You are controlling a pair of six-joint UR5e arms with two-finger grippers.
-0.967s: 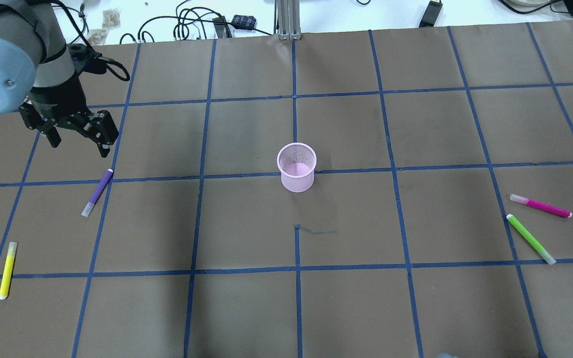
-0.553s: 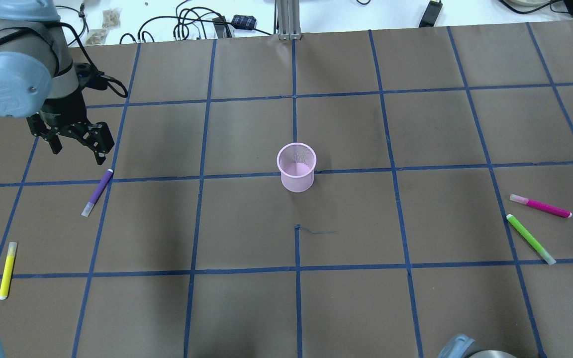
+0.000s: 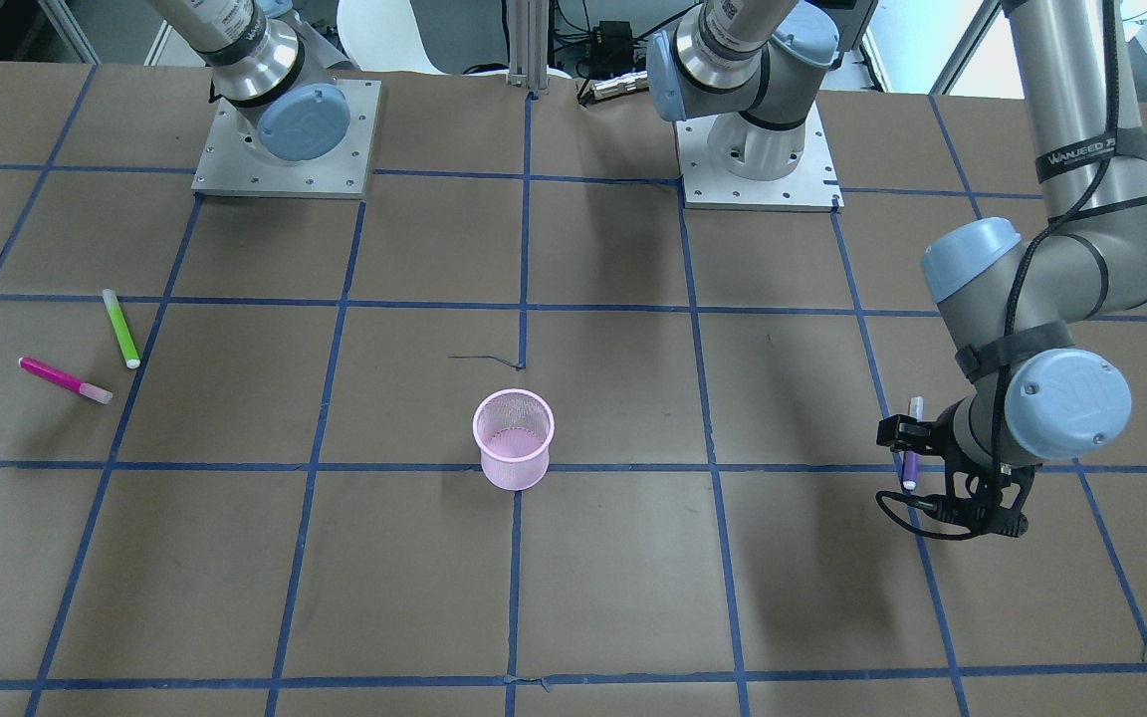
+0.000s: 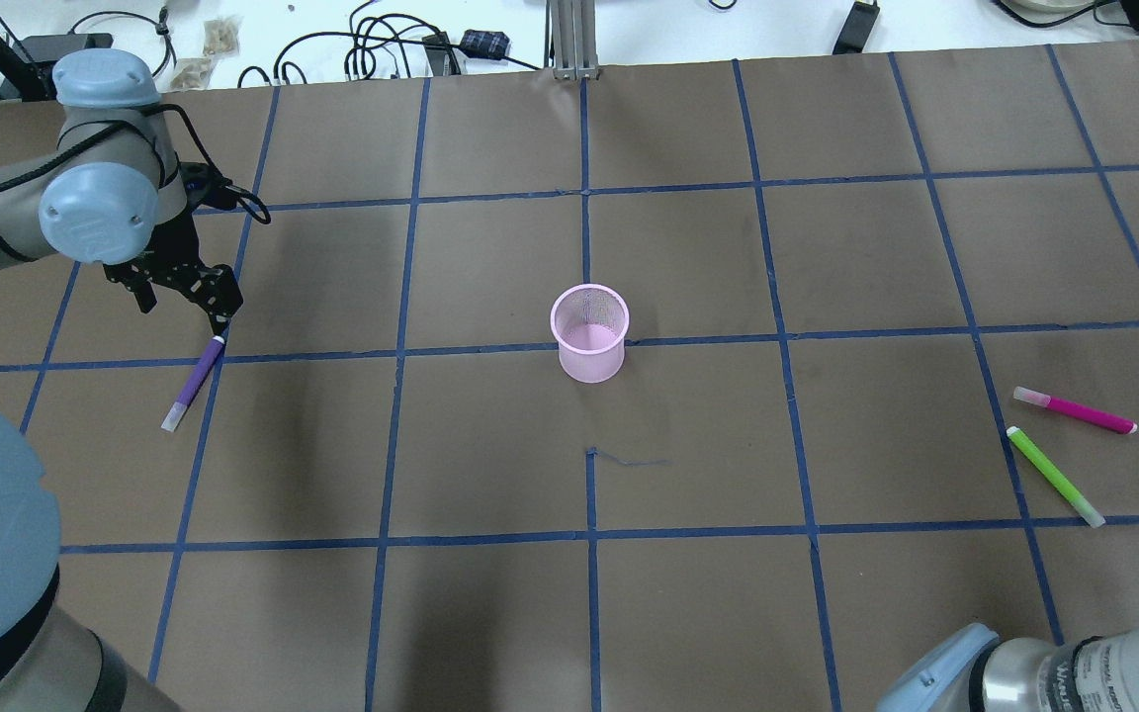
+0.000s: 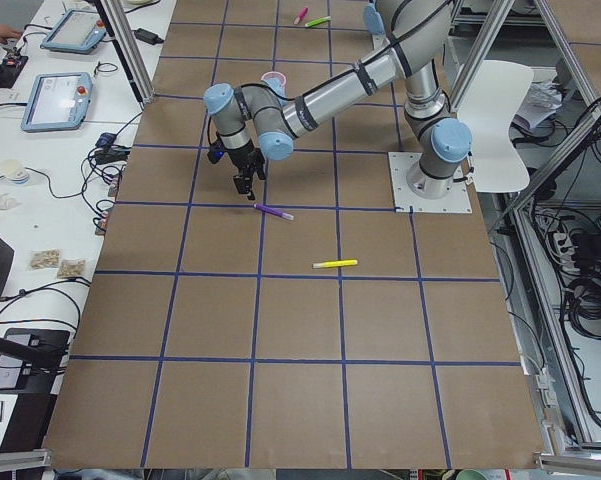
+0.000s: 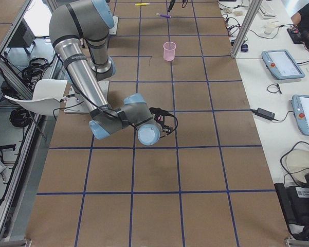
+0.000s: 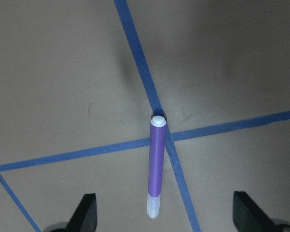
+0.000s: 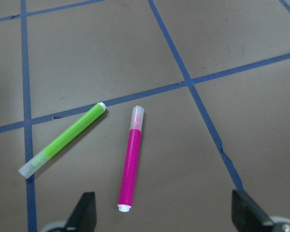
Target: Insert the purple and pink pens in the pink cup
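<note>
- The left gripper (image 4: 184, 300) — jaws spread wide, nothing between them — points down at the table (image 4: 688, 613), above the far end of the purple pen (image 4: 193, 383).
- In the left wrist view one finger (image 7: 87, 216) shows at each lower corner; the purple pen lies in the gap between them, touched by neither.
- The purple pen lies flat on the robot's left side. Its white-capped end sits at a crossing of the blue tape lines (image 4: 401, 351), and its clear end points toward the robot.
- The right gripper (image 8: 165, 216) is likewise spread and empty, hanging above the pink pen (image 8: 130, 159) and a green pen (image 8: 62, 140).
- The pink pen lies flat at the robot's far right, just beside the green pen. The two are apart, angled to each other, near a tape crossing.
- The pink cup (image 4: 588, 332) is an upright mesh cup at mid-table, standing on a tape line. It is empty and well apart from both task pens.
- A yellow pen (image 5: 335, 264) lies flat, nearer the table's left end than the purple pen.
</note>
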